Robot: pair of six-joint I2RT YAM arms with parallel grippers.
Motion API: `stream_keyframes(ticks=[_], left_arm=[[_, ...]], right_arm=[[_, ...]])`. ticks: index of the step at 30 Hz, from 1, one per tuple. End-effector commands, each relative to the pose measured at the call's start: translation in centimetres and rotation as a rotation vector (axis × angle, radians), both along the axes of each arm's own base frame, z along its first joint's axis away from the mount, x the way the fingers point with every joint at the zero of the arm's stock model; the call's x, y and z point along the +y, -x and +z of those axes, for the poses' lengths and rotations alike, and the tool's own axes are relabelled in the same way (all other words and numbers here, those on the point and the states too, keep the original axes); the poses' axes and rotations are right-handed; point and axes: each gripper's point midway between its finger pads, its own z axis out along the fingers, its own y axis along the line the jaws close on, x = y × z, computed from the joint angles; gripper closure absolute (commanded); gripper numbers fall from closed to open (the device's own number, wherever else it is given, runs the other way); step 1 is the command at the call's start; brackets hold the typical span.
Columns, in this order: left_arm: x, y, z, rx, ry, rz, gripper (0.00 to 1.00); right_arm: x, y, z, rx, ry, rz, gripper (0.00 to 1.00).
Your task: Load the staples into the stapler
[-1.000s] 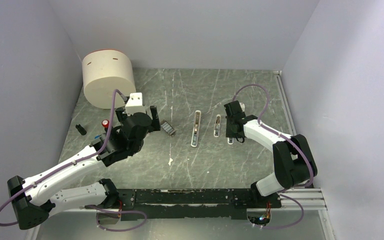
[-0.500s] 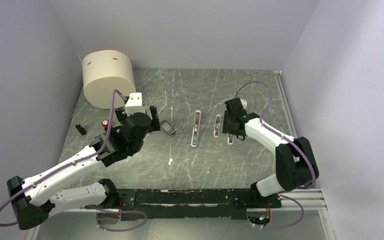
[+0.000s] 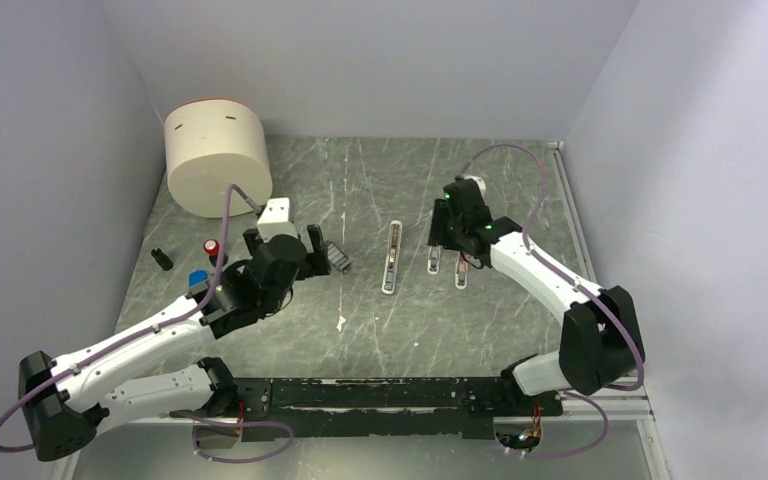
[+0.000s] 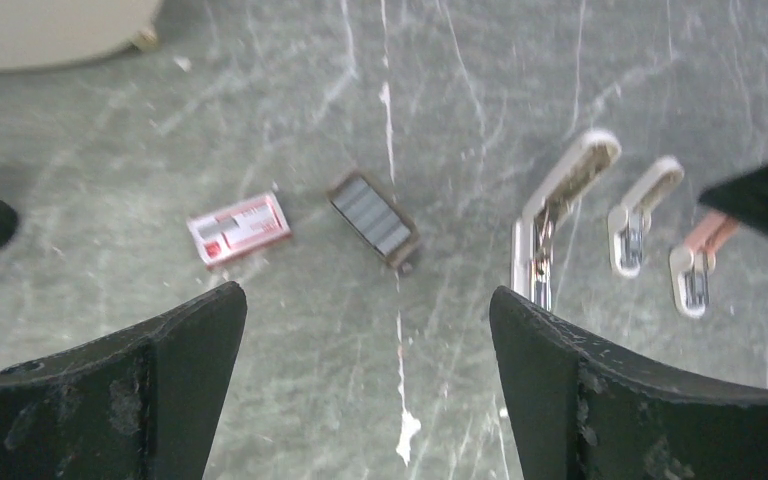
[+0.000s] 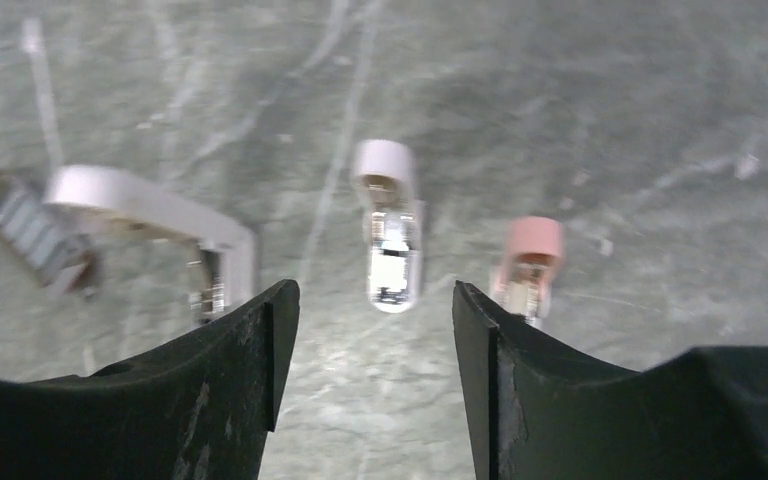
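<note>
L arm reaching toward centre, left gripper [image 4: 365,300] wide open, empty, over staples [image 4: 372,217], just left of stapler [image 3: 391,257]. R arm bent left, right gripper [image 5: 372,290] part-open above short white piece [image 5: 392,235], prob. empty.

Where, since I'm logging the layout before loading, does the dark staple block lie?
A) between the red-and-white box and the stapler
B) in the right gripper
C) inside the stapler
A: the left wrist view shows box, staple block and stapler lying in that order.
</note>
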Motion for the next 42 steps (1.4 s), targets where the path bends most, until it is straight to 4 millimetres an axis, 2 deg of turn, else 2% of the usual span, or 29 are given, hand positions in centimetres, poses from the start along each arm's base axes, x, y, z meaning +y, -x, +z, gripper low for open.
stream_keyframes(ticks=[1,4,8,12,15,20,24,30,35,42], left_arm=[[-4.0,0.8,-2.3,0.079,0.146,-0.130,0.03],[-5.9,1.2,-4.2,0.133,0.163,-0.203,0.03],[-7.6,1.4,-6.5,0.176,0.167,-0.276,0.18],[-9.3,1.2,-8.8,0.244,0.208,-0.350,0.29],[-10.4,0.6,-10.1,0.285,0.265,-0.391,0.37],[-11.6,0.1,-13.1,0.372,0.246,-0.420,0.41],[-12.8,-0.4,-14.3,0.395,0.258,-0.459,0.42],[-14.6,-0.6,-15.6,0.435,0.282,-0.512,0.49],[-16.1,-0.4,-17.1,0.479,0.307,-0.555,0.57],[-16.7,-0.6,-18.1,0.490,0.311,-0.570,0.69]], right_arm=[[4.9,-1.5,3.3,-0.096,-0.074,0.088,0.37],[7.5,-2.5,4.0,-0.123,-0.075,0.118,0.33],[9.8,-3.9,4.0,-0.127,-0.066,0.122,0.30],[10.9,-4.7,3.2,-0.116,-0.040,0.109,0.31],[11.1,-5.1,2.6,-0.102,-0.024,0.089,0.33],[12.1,-4.9,1.5,-0.067,-0.040,0.112,0.43],[12.3,-5.0,1.0,-0.067,-0.039,0.103,0.50],[12.3,-5.2,1.7,-0.085,-0.030,0.112,0.64],[12.5,-4.8,2.0,-0.094,-0.033,0.131,0.66],[12.7,-4.3,1.8,-0.093,-0.031,0.158,0.67]])
